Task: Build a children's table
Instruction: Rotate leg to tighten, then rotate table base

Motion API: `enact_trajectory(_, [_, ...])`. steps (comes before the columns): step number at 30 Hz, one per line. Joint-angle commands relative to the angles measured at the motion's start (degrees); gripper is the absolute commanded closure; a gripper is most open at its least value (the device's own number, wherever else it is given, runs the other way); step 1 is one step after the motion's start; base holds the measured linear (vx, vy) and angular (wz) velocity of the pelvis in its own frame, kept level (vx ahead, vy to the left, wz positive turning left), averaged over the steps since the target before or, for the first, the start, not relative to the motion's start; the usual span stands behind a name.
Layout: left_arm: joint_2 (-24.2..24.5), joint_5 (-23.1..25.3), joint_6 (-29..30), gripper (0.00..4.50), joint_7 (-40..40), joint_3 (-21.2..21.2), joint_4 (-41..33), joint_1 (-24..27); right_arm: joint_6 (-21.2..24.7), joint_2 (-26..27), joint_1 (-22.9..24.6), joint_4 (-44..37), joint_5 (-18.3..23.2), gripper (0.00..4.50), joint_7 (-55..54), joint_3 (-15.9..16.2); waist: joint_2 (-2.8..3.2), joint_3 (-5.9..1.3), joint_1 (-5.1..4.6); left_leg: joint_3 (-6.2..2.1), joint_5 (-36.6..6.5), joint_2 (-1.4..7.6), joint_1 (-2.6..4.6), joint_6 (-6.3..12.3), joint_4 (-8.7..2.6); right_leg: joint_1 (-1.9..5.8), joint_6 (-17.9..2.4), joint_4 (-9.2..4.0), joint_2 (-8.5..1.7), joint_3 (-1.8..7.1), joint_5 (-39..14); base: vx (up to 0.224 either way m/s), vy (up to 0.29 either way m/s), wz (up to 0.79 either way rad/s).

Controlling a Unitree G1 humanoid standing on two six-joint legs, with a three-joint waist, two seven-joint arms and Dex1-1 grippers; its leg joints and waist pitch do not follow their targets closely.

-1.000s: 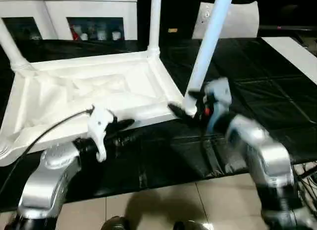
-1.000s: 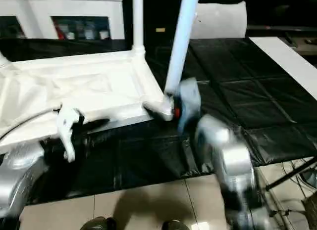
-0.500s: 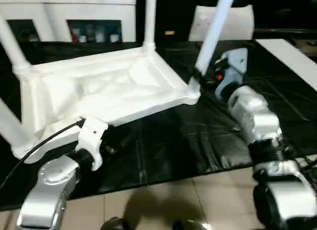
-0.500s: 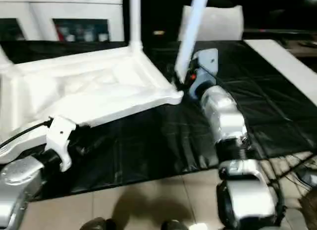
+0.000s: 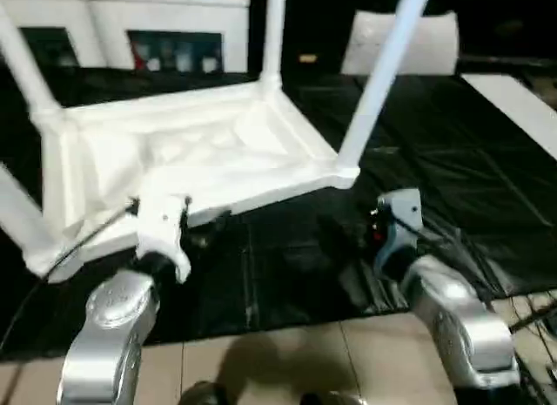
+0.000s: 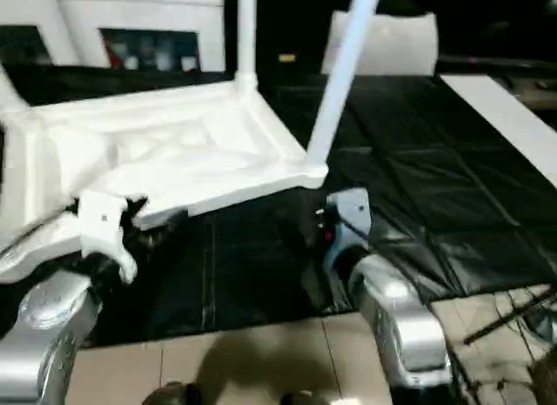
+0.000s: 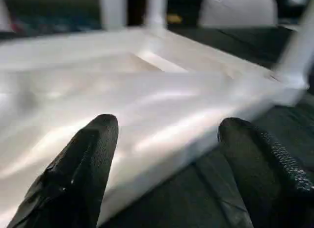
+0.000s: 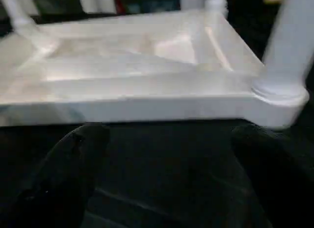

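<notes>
The white tabletop [image 5: 200, 152] lies upside down on the black cover, ribbed side up. White legs stand in its corner sockets: one at the near right [image 5: 379, 78], one at the far right [image 5: 274, 30], one at the far left [image 5: 22, 65]; another [image 5: 16, 218] slants at the near left. My left gripper [image 7: 167, 135] is open just before the tabletop's front rim, holding nothing. My right gripper [image 8: 171, 139] is open too, below the near right corner socket [image 8: 277, 98] and apart from it.
A white cabinet with glass doors [image 5: 174, 30] stands behind the table. A flat white sheet [image 5: 513, 100] lies at the right on the black cover [image 5: 435, 144], and a white panel [image 5: 418, 43] stands at the back. Tiled floor [image 5: 287, 361] runs along the near edge.
My right gripper has moved down from the near right leg's lower end and drawn back toward me; the leg stays standing in its socket. My left gripper's fingers have spread a little.
</notes>
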Motion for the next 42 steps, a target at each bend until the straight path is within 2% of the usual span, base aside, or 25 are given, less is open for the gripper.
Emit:
enact_trajectory(1, [-0.62,0.56,1.69,0.7,1.85,-0.22,0.44,-0.21,-1.25,-0.2,1.06,-1.99,-1.8,0.0,-1.92,-1.06,-0.03,-2.26,0.94,-1.89,-43.47,0.38,-0.63,-6.59,-6.19,2.2,-6.44,-4.68,-5.1,2.44,-39.92,-0.027,-0.126,0.59])
enact_trajectory(2, [-0.69,0.81,2.08,0.7,2.49,-0.35,0.44,-0.35,-0.8,-0.29,1.43,-2.73,-1.87,0.0,-2.59,-0.98,-1.62,-2.33,1.14,-0.57,-31.71,-1.4,2.54,-4.28,1.37,-0.46,-4.22,-10.54,-9.74,2.56,-54.69,-0.027,-0.126,0.59])
enact_trajectory(3, [-0.59,1.41,2.19,0.7,3.1,-0.59,0.24,-0.21,-0.44,-0.65,1.56,-3.17,-2.04,0.0,-2.94,-0.84,-2.38,-2.6,-0.14,-0.92,-9.59,-1.06,1.46,-1.2,9.3,0.74,-2.18,-12.77,-14.63,3.48,-59.14,-0.049,-0.097,0.44])
enact_trajectory(4, [-0.73,1.96,2.27,0.7,3.7,-0.53,-0.01,0.11,0.27,-0.92,1.8,-3.94,-2.12,0.0,-3.69,-0.76,-1.62,-2.02,-0.07,-1.05,-8.07,-0.1,-1.58,-1.11,10.56,3.62,3.2,-11.65,-17.07,3.22,-57.23,0.007,-0.035,0.31])
enact_trajectory(5, [-0.88,3.11,4.08,0.7,5.17,-0.13,-0.79,1.02,1.95,-1.02,1.9,-4.65,-2.44,0.0,-5.34,-1.09,-1.3,-2.24,0.13,-1.84,-11.24,1.49,-0.86,-1.44,11.3,4.68,0.99,-10.99,-19.57,3.22,-51.42,0.007,-0.035,0.31])
enact_trajectory(6, [-0.88,3.11,4.08,0.7,5.17,-0.13,-0.79,1.02,1.95,-1.02,1.9,-4.65,-2.44,0.0,-5.34,-1.09,-1.3,-2.24,0.13,-1.84,-11.24,1.49,-0.86,-1.44,11.3,4.68,0.99,-10.99,-19.57,3.22,-51.42,0.038,0.019,0.46])
enact_trajectory(7, [-1.2,2.63,4.9,0.7,5.74,0.26,-1.69,2.1,5.66,-0.38,2.05,-5.55,-0.5,0.0,-5.58,-1.89,-0.61,-3.18,0.96,-1.55,-11.43,3.59,2.26,0.07,2.73,5.27,-10.98,-7.09,-11.96,3.85,-30.9,-0.003,0.073,0.41])
enact_trajectory(8, [-1.29,2.64,4.75,0.7,6.11,0.35,-1.96,2.44,7.04,-0.23,2.13,-6.07,0.33,0.0,-5.03,-1.98,0.6,-3.79,0.75,-1.29,-6.49,4.21,3.07,1.31,-0.44,5.82,-13.76,-4.94,-7.63,1.7,-21.89,-0.003,0.073,0.41])
enact_trajectory(9, [-1.46,2.99,4.24,0.7,6.87,0.62,-2.27,2.9,7.49,-0.41,2.27,-6.88,0.89,0.0,-3.77,-1.47,2.57,-4.35,-1.85,-3.79,7.59,5.59,7.8,5.65,-2.27,-0.44,-9.38,1.29,0.34,0.76,-6.31,0.005,0.084,0.14])
enact_trajectory(10, [-1.46,2.99,4.24,0.7,6.87,0.62,-2.27,2.9,7.49,-0.41,2.28,-6.88,0.89,0.0,-3.76,-1.46,2.71,-4.21,-1.28,-3.26,6.88,6.35,6.63,4.75,-2.21,0.27,-7.0,0.81,-0.66,2.01,-3.67,0.008,0.075,0.11])
enact_trajectory(11, [-1.33,3.26,4.46,0.7,7.31,0.95,-2.38,3.4,7.13,-0.51,2.4,-7.25,0.88,0.0,-3.28,-1.05,2.29,-4.14,-1.19,-2.49,4.19,6.1,6.5,3.73,-1.94,0.25,-7.0,-0.01,-0.86,2.85,-2.71,0.008,0.075,0.11])
enact_trajectory(12, [-1.37,3.23,4.38,0.7,7.39,1.07,-2.38,3.46,7.01,-0.54,2.44,-7.29,0.94,0.0,-3.12,-0.94,1.9,-3.87,-1.36,-2.07,0.66,5.37,5.99,2.25,-2.04,0.8,-7.39,-0.53,-1.32,3.48,-2.37,-0.014,0.056,0.04])
enact_trajectory(13, [-1.91,2.87,3.49,0.7,8.18,2.37,-2.4,4.05,5.8,-0.85,2.77,-7.68,1.51,0.0,-1.39,0.11,1.41,-3.51,-0.83,-0.93,-10.8,3.94,4.57,-1.41,-2.55,2.48,-8.78,-2.1,-3.12,4.56,-5.35,0.0,0.0,0.0])
enact_trajectory(14, [-2.26,2.64,3.33,0.7,8.77,3.19,-2.7,4.32,4.56,-1.05,3.0,-8.0,1.71,0.0,-0.42,0.85,1.06,-3.33,-0.65,-0.78,-16.66,3.87,4.13,-3.03,-3.04,2.9,-8.59,-2.6,-3.88,4.96,-10.16,0.0,0.0,0.0])
enact_trajectory(18, [-2.89,3.73,5.13,0.7,11.29,4.34,-4.19,5.41,3.11,-1.79,2.92,-8.04,0.75,0.0,0.72,2.39,0.48,-2.93,-0.68,-0.51,-25.58,3.65,4.34,-4.13,-3.24,2.02,-5.75,-4.48,-4.58,5.45,-24.7,-0.06,-0.038,-0.03])
enact_trajectory(20, [-3.55,4.19,6.46,0.7,13.24,5.29,-4.9,6.27,4.69,-2.49,2.72,-8.39,1.48,0.0,2.66,2.92,0.11,-3.04,-0.63,-0.1,-24.7,3.37,4.26,-3.12,-3.27,1.93,-4.25,-5.24,-4.61,5.59,-28.87,-0.025,-0.065,0.0])
enact_trajectory(22, [-4.65,4.72,7.22,0.7,15.29,6.53,-5.7,7.04,5.79,-2.86,2.73,-9.0,3.09,0.0,4.32,3.22,0.48,-3.16,-0.5,0.17,-21.28,3.5,3.81,-2.04,-3.27,2.04,-4.55,-5.19,-4.4,5.65,-27.95,-0.011,-0.073,0.02])
enact_trajectory(24, [-5.65,5.08,7.5,0.7,16.91,7.59,-6.25,7.54,6.35,-3.12,2.76,-9.47,4.29,0.0,5.67,3.43,0.27,-3.32,-0.45,0.35,-19.56,3.63,3.72,-1.71,-3.17,2.1,-4.97,-5.13,-4.24,5.62,-26.1,0.001,-0.072,0.02])
enact_trajectory(27, [-8.4,5.77,6.62,0.7,21.42,10.33,-7.91,8.7,6.61,-4.94,3.12,-10.7,7.84,0.0,10.65,4.21,0.27,-3.68,0.09,0.97,-15.63,3.8,3.63,-0.13,-3.19,2.17,-6.7,-4.87,-3.81,5.55,-21.57,0.02,-0.062,0.03])
enact_trajectory(28, [-8.49,5.78,6.56,0.7,21.56,10.42,-7.98,8.74,6.61,-5.02,3.13,-10.73,7.95,0.0,10.82,4.22,0.22,-3.79,0.07,0.87,-14.55,3.95,3.29,0.11,-3.32,2.57,-7.11,-4.6,-3.79,5.46,-19.91,0.0,0.0,0.0])
enact_trajectory(30, [-9.19,6.04,6.0,0.7,23.24,11.28,-8.71,9.11,6.48,-6.24,2.75,-10.94,8.85,0.0,13.51,4.71,0.47,-4.03,0.25,0.97,-11.35,4.29,3.13,0.4,-3.23,2.51,-8.55,-4.12,-3.53,5.48,-14.41,0.0,0.0,0.0])
enact_trajectory(31, [-9.04,6.35,5.02,0.7,23.72,11.66,-8.76,9.06,6.69,-6.86,2.47,-11.16,9.15,0.0,14.53,4.84,0.21,-4.02,0.44,1.17,-10.11,4.45,3.19,0.83,-3.21,2.52,-9.39,-3.98,-3.35,5.48,-11.72,0.0,0.0,0.0])
enact_trajectory(35, [-7.66,6.89,1.94,0.7,24.36,13.37,-7.39,7.3,8.1,-8.31,1.46,-11.85,10.31,0.0,16.66,4.95,0.21,-3.83,0.88,1.51,-10.68,4.51,3.7,1.33,-3.34,2.27,-9.54,-3.99,-3.16,5.44,-13.02,0.0,0.0,0.0])
enact_trajectory(38, [-4.88,5.7,0.35,0.7,22.6,15.15,-3.71,4.56,7.08,-8.97,0.72,-11.42,9.92,0.0,18.03,5.9,0.26,-3.6,1.1,1.61,-13.66,4.29,4.01,0.17,-3.56,1.97,-8.44,-4.34,-3.04,5.44,-17.09,0.0,0.0,0.0])
enact_trajectory(42, [-1.23,3.82,-0.93,0.58,20.35,17.52,1.36,1.21,6.95,-9.0,0.16,-10.97,10.26,0.0,17.83,6.1,0.19,-3.64,1.15,1.57,-15.01,4.3,4.14,-1.25,-3.73,1.85,-7.67,-4.37,-3.12,5.51,-18.02,0.0,0.0,0.0])
